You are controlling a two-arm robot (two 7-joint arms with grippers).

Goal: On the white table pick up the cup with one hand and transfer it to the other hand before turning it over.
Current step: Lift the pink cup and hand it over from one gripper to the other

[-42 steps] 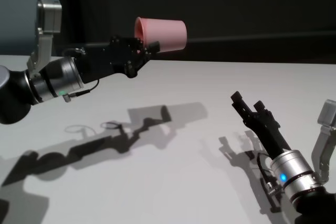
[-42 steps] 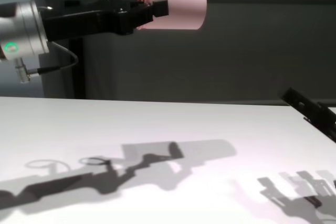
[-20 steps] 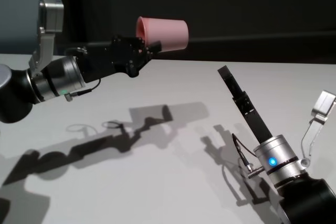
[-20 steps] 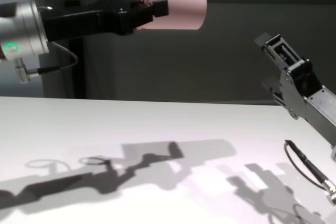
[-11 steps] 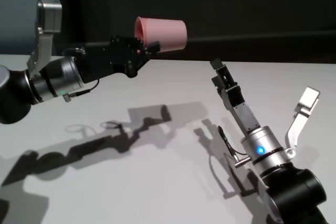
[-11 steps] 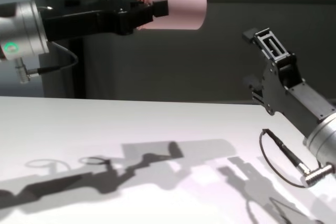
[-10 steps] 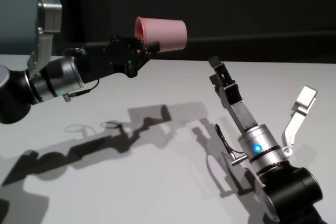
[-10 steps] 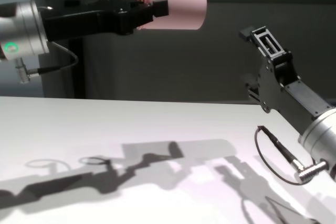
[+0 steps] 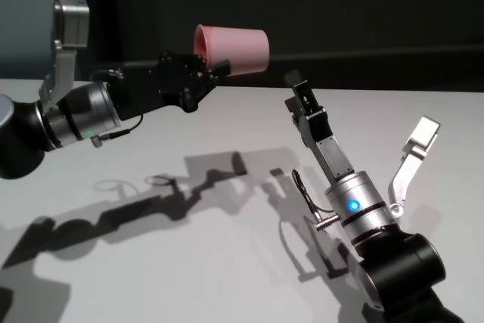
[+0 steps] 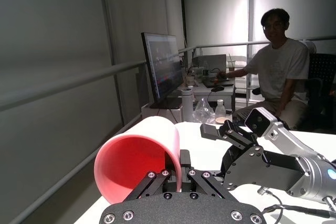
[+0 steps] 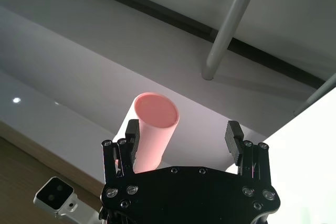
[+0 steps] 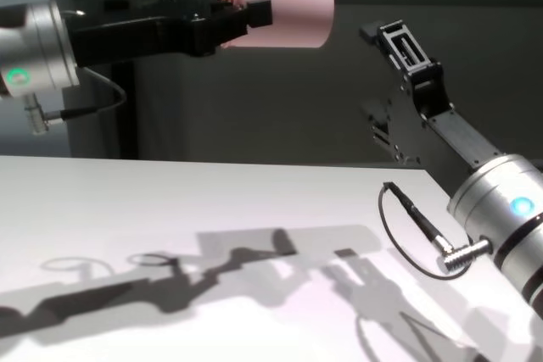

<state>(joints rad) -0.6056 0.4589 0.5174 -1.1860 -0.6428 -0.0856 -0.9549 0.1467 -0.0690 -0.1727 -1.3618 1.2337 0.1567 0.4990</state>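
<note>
The salmon-pink cup (image 9: 234,48) lies on its side in the air, well above the white table (image 9: 227,262). My left gripper (image 9: 212,69) is shut on its rim wall, one finger inside. The cup's flat base points to the right. It also shows in the chest view (image 12: 284,13) and the left wrist view (image 10: 139,156). My right gripper (image 9: 299,88) is open and empty, raised and pointing at the cup from the lower right, a short gap away. In the right wrist view the cup's base (image 11: 155,110) sits close to one finger (image 11: 131,135), off the centre of the jaws.
A dark wall stands behind the table's far edge. The arms cast shadows on the tabletop (image 12: 170,201). In the left wrist view a seated person (image 10: 278,72) and a monitor (image 10: 163,66) are beyond the table.
My right arm has risen higher above the table and swung up and left toward the cup's base. My left arm and the cup have stayed still.
</note>
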